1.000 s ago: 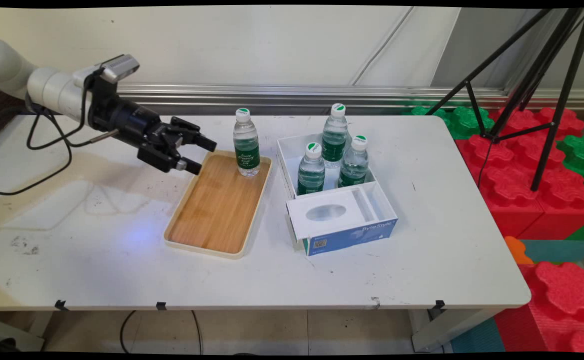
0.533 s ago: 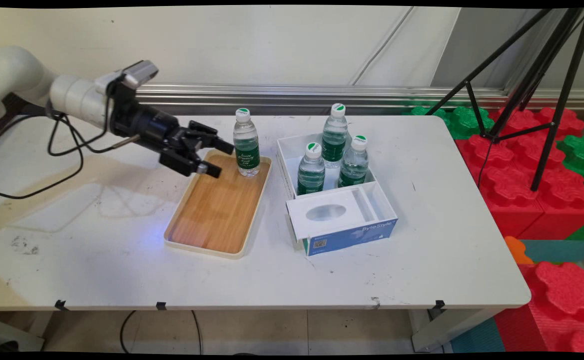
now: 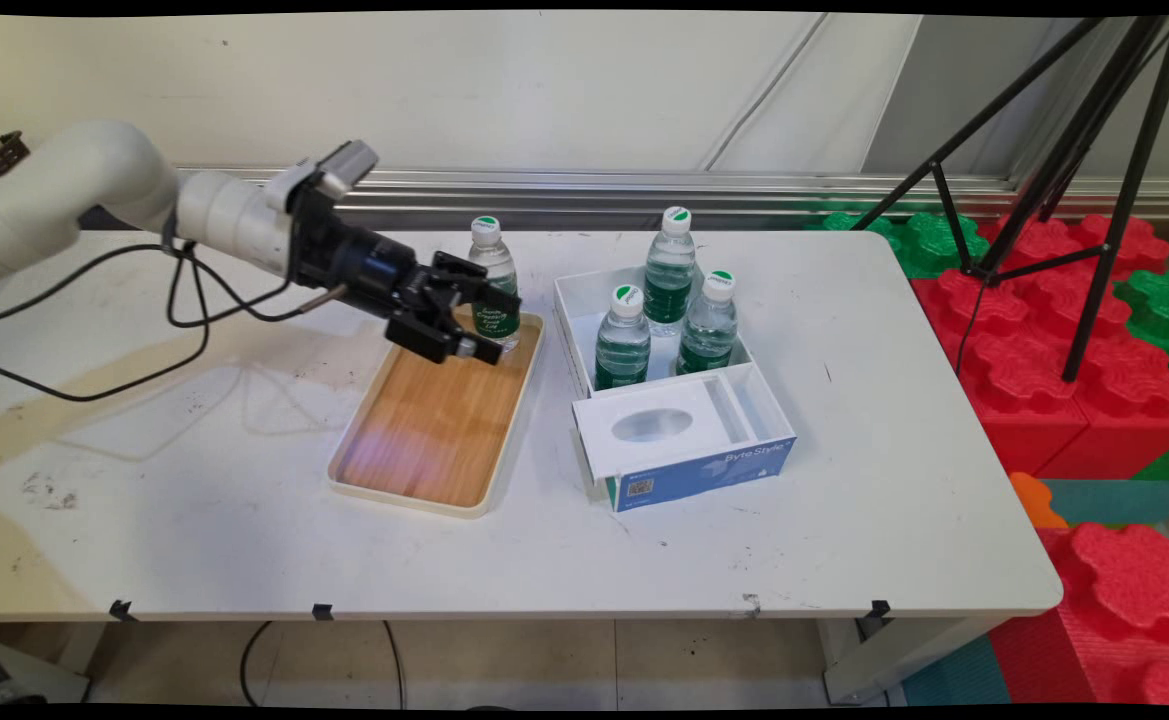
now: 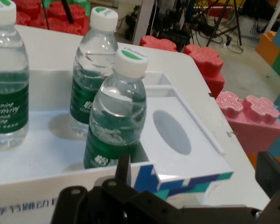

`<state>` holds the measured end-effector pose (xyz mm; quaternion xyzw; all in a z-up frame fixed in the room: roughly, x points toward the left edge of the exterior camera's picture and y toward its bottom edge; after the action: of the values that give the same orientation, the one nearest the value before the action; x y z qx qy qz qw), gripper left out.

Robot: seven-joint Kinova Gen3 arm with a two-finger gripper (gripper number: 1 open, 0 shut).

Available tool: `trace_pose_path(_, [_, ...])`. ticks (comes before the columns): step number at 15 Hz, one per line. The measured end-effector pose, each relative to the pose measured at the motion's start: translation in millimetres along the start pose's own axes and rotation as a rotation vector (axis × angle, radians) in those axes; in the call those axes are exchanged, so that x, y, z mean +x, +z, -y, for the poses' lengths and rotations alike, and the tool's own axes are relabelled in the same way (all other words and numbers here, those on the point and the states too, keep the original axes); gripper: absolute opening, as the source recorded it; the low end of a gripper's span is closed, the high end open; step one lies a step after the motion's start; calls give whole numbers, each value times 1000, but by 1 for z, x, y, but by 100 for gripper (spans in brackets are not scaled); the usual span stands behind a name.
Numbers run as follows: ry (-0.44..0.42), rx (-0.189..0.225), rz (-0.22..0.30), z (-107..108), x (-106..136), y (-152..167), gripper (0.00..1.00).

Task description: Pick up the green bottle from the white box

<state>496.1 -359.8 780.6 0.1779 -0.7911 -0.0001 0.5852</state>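
**Arm reaches across the tray toward bottles in a box**

We see the white worktop (image 3: pixel 844 480) carrying a long bamboo tray with a cream rim (image 3: pixel 414 490), placed beside an open white-and-blue cardboard box (image 3: pixel 704 465). The box holds three green-labelled water bottles (image 3: pixel 624 345); a fourth clear green-capped bottle (image 3: pixel 489 255) stands on the tray's far end. The black gripper (image 3: pixel 489 325) hovers there, fingers apart, in front of the bottle but, we judge, gripping nothing.

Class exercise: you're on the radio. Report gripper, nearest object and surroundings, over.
Black two-finger gripper open, beside the clear green-labelled water bottle on the wooden tray. Three more bottles upright in the white box. Over.
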Motion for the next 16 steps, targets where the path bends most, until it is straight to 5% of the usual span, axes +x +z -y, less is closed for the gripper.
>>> trace_pose_path(16, [34,10,-24,22,5,66,100])
